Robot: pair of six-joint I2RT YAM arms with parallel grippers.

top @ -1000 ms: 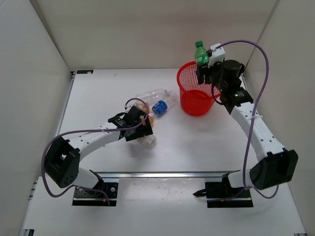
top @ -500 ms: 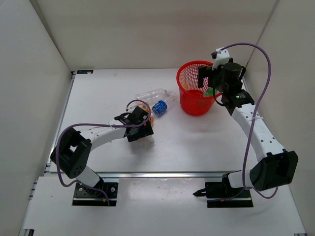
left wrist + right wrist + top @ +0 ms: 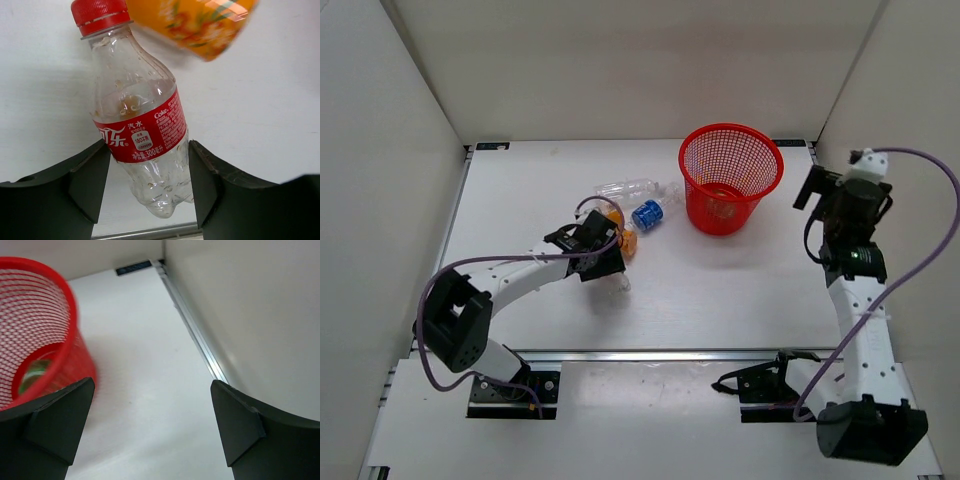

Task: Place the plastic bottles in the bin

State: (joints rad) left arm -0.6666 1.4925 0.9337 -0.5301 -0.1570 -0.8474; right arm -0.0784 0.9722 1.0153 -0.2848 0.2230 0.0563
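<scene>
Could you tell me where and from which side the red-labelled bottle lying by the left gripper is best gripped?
Probably across the labelled middle of the red-labelled bottle, coming straight down from above. It lies on its side on the table, and the left gripper has already closed on its lower body. The orange bottle crowds the red cap, so avoid the neck.

White arm links, black joints, purple cables, black fingers.

A basket stands at the back of the counter, right of centre, with one bottle lying in its base. Left of the basket, several bottles lie clustered together. The nearest bottle lies between the left arm's jaws. The right arm stands right of the basket.
</scene>
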